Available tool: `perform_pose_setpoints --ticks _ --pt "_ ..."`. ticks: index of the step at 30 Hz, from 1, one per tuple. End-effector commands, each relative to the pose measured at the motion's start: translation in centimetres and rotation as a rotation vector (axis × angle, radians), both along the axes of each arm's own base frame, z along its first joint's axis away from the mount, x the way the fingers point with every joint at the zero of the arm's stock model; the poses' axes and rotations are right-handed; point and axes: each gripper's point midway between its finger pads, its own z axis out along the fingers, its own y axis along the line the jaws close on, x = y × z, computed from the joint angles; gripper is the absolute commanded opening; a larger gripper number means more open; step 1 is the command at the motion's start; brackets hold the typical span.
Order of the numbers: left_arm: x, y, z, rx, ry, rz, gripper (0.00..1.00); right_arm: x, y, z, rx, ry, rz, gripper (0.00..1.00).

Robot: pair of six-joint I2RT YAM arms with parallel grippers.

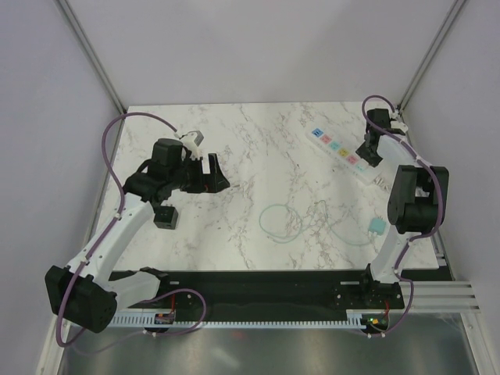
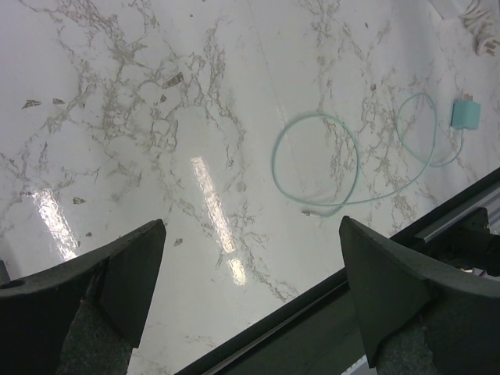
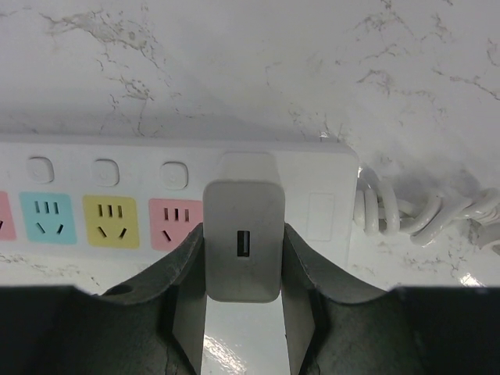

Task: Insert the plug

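The plug [image 3: 242, 226] shows as a pale grey-white block with a USB slot in its face, not black. My right gripper [image 3: 242, 262] is shut on it, one finger on each side. The plug sits against the white power strip [image 3: 328, 203], just right of the pink socket [image 3: 175, 223]; how deep its pins sit is hidden. From above, the right gripper [image 1: 369, 150] hangs over the strip's near-right end [image 1: 336, 147] and hides the plug. My left gripper [image 2: 251, 234] stands open over bare marble left of the table's middle [image 1: 209, 168], holding nothing.
A thin pale-green cable [image 1: 280, 221] lies coiled mid-table, ending in a teal connector [image 1: 376, 227]. The strip's white cord [image 3: 406, 211] bunches at its right end. A black rail [image 1: 258, 285] runs along the near edge. White walls enclose the table.
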Motion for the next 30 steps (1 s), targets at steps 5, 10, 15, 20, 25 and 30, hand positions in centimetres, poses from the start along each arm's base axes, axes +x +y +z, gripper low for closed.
perform_pose_setpoints --ticks 5,10,15,20,25,30 --pt "0.1 -0.8 0.7 -0.031 -0.035 -0.043 1.00 -10.4 2.1 -6.1 0.117 0.478 0.075 0.50" --pt "-0.1 -1.4 0.7 -0.028 -0.040 -0.065 1.00 -8.9 1.7 -2.8 0.089 0.403 0.093 0.98" --pt "-1.6 -3.8 0.8 -0.017 -0.064 -0.186 1.00 -7.4 1.3 2.1 0.065 0.281 0.111 0.98" --pt "-3.0 -6.5 0.6 -0.021 -0.045 -0.296 0.98 -8.2 1.3 5.0 0.053 0.241 0.140 0.98" --pt "-4.3 -10.1 1.8 -0.086 -0.025 -0.391 0.93 -10.7 2.4 7.5 0.076 0.176 0.203 0.98" --pt "-4.6 -15.9 1.7 -0.129 0.002 -0.498 0.92 -12.7 4.6 11.5 0.122 0.021 0.319 0.97"
